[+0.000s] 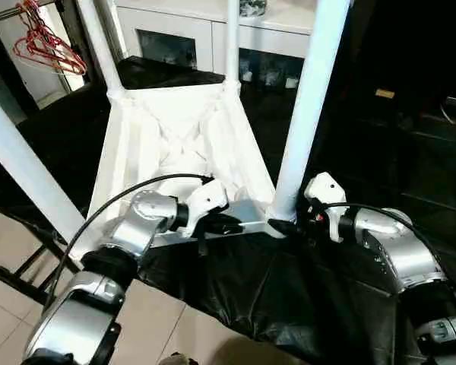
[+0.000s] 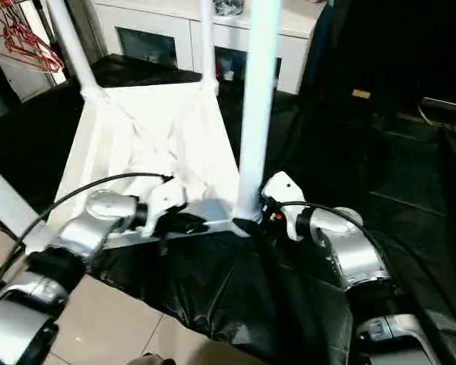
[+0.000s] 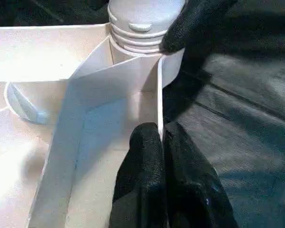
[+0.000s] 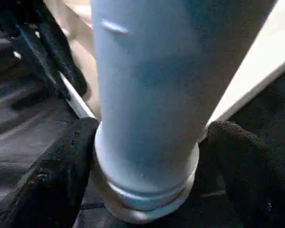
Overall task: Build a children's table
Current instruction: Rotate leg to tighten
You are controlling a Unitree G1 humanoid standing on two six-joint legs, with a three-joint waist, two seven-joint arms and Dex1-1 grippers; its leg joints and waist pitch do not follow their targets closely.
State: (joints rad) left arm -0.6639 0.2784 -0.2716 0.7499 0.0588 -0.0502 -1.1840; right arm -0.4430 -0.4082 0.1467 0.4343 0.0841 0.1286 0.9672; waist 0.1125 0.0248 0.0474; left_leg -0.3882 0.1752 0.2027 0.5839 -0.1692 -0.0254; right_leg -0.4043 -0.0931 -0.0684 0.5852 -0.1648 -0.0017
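Black sheeting (image 1: pixel 235 296) covers the bench I'm working over, with a white cabinet (image 1: pixel 213 30) behind it and red hangers (image 1: pixel 45 46) off to one side. On the sheeting lies the table top (image 1: pixel 175 144), upside down, ribs showing, four legs standing up from its corners.

From the head cameras I take the near leg (image 1: pixel 308 106) as my landmark: it rises from the corner socket closest to my right arm. My left gripper (image 1: pixel 216 224) sits on the near rim (image 1: pixel 251 220) of the top, just beside that leg's foot. My right gripper (image 1: pixel 289 226) is at the foot itself, on the other side.

My left wrist camera gives what the head views cannot: the two black fingers (image 3: pixel 147 175) are pinched together on the thin rim wall, one on each face of it, with the leg's ringed foot (image 3: pixel 142 23) seated in the socket just beyond. A fingertip of my right gripper (image 3: pixel 194 21) rests against that foot there.

My right wrist camera looks straight at the leg (image 4: pixel 152 95). The fingers (image 4: pixel 52 175) stand wide, one on each side of its flared end. The one finger is touching the collar; the other looks slightly apart from it. I cannot tell whether they grip.
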